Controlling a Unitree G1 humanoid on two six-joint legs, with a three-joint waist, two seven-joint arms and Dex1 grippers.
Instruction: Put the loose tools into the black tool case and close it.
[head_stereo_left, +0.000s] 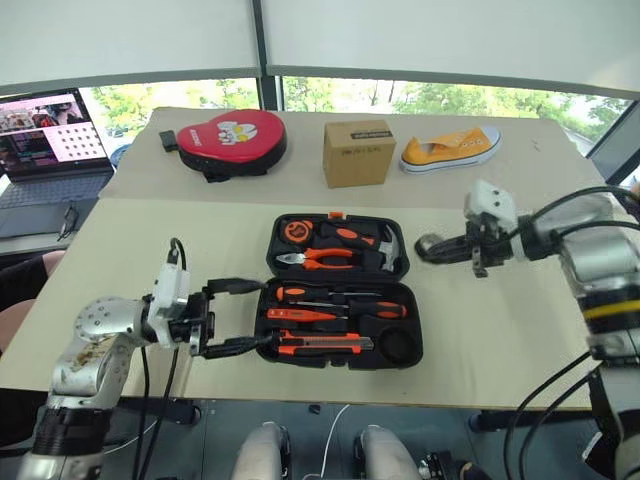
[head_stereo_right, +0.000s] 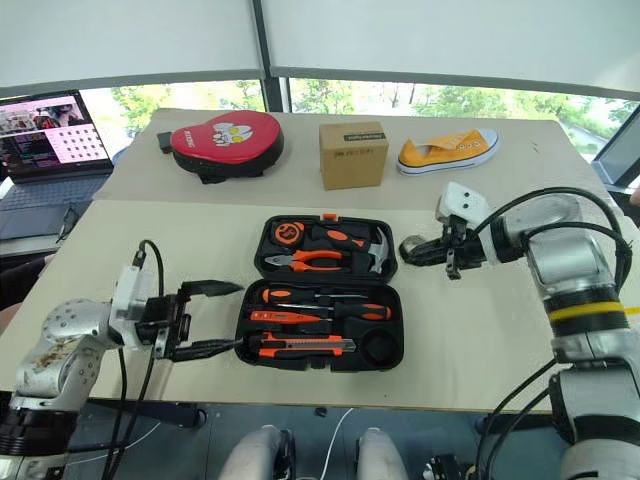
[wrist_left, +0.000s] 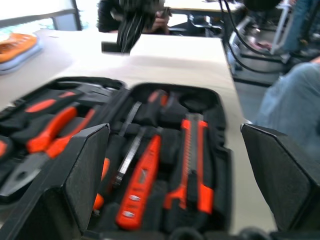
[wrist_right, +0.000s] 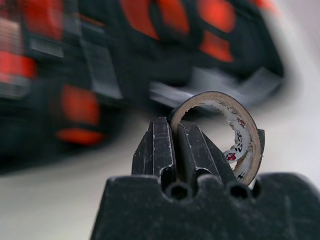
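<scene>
The black tool case (head_stereo_left: 340, 290) lies open on the worktop (head_stereo_left: 500, 330), screwdrivers (head_stereo_left: 335, 303) and utility knife (head_stereo_left: 325, 344) apparently seated already. The right hand (head_stereo_left: 440, 247), pinched shut on the tape roll (wrist_right: 227, 132), holds it just beside the case's far half. The left hand (head_stereo_left: 235, 315) gapes empty at the near edge. Left: seat the roll, close the lid.
</scene>
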